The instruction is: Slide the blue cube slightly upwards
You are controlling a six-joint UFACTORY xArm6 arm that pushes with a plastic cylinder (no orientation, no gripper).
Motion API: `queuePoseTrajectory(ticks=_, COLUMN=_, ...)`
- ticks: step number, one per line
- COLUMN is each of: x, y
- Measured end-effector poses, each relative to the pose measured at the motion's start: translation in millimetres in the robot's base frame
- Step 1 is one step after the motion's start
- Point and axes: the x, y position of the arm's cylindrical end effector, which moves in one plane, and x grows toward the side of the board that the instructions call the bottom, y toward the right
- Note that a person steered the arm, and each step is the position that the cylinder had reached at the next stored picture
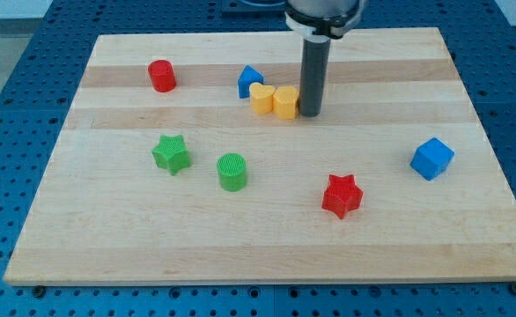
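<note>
1. The board (267,255) is pale wood, planks running left to right with visible grain; it lies on a blue perforated table (11,70).
2. Nearest, toward the view's bottom: a red star (342,195), ridged on its faces; a green cylinder (232,172) with a finely ribbed top; a green star (171,154) to its left.
3. The blue cube (431,158) sits alone at the view's right, turned corner-on, smooth-faced and well apart from everything else.
4. Farther back, a cluster: a yellow heart (261,99) touching a yellow block (285,102), faceted, shape hard to make out; a blue block (250,81) with a peaked top stands just behind the heart.
5. My tip (310,114), the end of a straight dark matte rod, stands just beside the yellow block on its right, seemingly touching; it is far from the blue cube; the rod carries no pincer, so there is nothing to spread or press.
6. Farthest left, a red cylinder (162,76), alone.
</note>
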Motion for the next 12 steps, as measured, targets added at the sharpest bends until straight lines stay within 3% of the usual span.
queuePoseTrajectory(ticks=1, x=-7.2, y=-2.7)
queuePoseTrajectory(ticks=2, x=-12.0, y=48.7)
queuePoseTrajectory(ticks=4, x=-28.5, y=242.0)
queuePoseTrajectory(ticks=5, x=-15.2, y=294.7)
queuePoseTrajectory(ticks=6, x=-15.2, y=294.7)
queuePoseTrajectory(ticks=8, x=110.5, y=287.2)
queuePoseTrajectory(ticks=9, x=145.9, y=269.8)
queuePoseTrajectory(ticks=10, x=143.1, y=197.5)
queuePoseTrajectory(ticks=12, x=82.2, y=102.3)
